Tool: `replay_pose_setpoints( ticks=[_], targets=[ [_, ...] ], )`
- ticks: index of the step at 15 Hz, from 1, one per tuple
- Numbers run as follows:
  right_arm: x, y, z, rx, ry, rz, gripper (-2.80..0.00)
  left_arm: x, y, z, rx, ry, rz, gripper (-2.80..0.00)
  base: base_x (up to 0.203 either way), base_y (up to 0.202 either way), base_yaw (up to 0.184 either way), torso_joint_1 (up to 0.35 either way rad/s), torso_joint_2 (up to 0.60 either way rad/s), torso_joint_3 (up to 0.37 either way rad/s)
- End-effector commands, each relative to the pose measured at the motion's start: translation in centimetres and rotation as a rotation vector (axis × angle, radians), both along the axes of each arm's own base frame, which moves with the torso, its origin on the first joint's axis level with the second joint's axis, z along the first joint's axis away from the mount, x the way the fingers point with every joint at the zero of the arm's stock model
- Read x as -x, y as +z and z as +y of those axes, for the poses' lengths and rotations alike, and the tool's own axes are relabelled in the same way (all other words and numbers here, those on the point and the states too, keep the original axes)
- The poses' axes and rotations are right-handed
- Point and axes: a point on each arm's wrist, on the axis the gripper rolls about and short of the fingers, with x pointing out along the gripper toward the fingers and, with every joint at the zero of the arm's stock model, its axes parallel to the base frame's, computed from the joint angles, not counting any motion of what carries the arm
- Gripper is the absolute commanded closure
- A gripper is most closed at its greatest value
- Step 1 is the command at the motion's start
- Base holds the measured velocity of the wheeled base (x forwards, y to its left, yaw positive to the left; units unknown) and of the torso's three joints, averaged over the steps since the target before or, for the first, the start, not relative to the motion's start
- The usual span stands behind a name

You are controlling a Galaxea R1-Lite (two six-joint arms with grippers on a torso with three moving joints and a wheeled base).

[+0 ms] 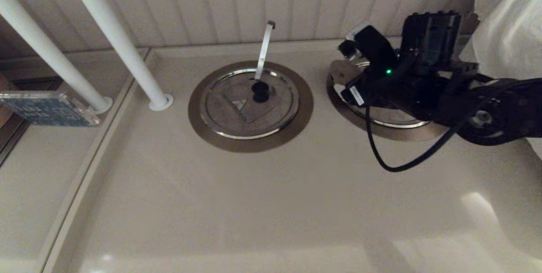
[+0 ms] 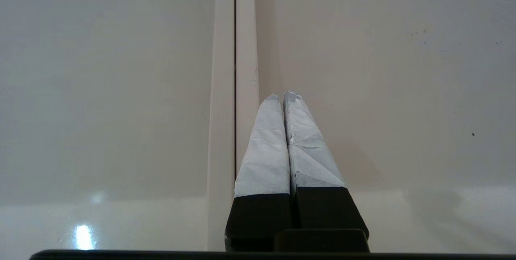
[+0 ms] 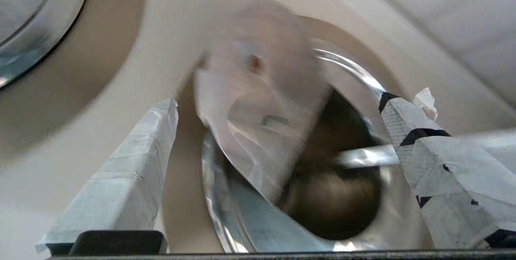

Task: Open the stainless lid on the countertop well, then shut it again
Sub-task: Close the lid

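The stainless lid (image 1: 383, 116) lies at the right of the counter, mostly under my right arm. Its wedge-shaped flap (image 1: 344, 71) is tilted up. In the right wrist view the raised flap (image 3: 258, 102) is blurred and stands between my spread fingers. Below it shows the dark inside of the countertop well (image 3: 334, 195), crossed by the flat metal strip (image 3: 363, 156). My right gripper (image 3: 280, 100) is open around the flap and grips nothing. The well's ring (image 1: 423, 131) peeks out under the arm. My left gripper (image 2: 282, 95) is shut, empty, and low over a counter seam.
The twin lid (image 1: 250, 103), with a black knob and a nearly vertical strip (image 1: 264, 48), sits shut in its ring (image 1: 203, 108) at the centre. Two white posts (image 1: 114, 40) rise at the left beside a blue card holder (image 1: 46, 110). White cloth (image 1: 508, 23) hangs at the right. A black cable (image 1: 406, 158) loops onto the counter.
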Motion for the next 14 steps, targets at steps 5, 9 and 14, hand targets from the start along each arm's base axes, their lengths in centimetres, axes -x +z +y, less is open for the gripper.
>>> replay_pose_setpoints(
  ticks=[5,9,14],
  targets=[
    [-5.2,-3.3,2.6,0.025,-0.014,0.027,-2.80,0.0,0.0,0.0,0.000,0.000,-0.003,0.00,0.000,0.000,0.000,0.000,0.00,0.000],
    [-6.1,-1.5,1.1,0.036,-0.052,-0.028,-2.80,0.0,0.0,0.0,0.001,0.000,-0.002,0.00,0.000,0.000,0.000,0.000,0.00,0.000],
    [-6.2,-0.1,0.6,0.038,-0.063,-0.072,-2.80,0.0,0.0,0.0,0.000,0.000,-0.002,0.00,0.000,0.000,0.000,0.000,0.00,0.000]
  ],
)
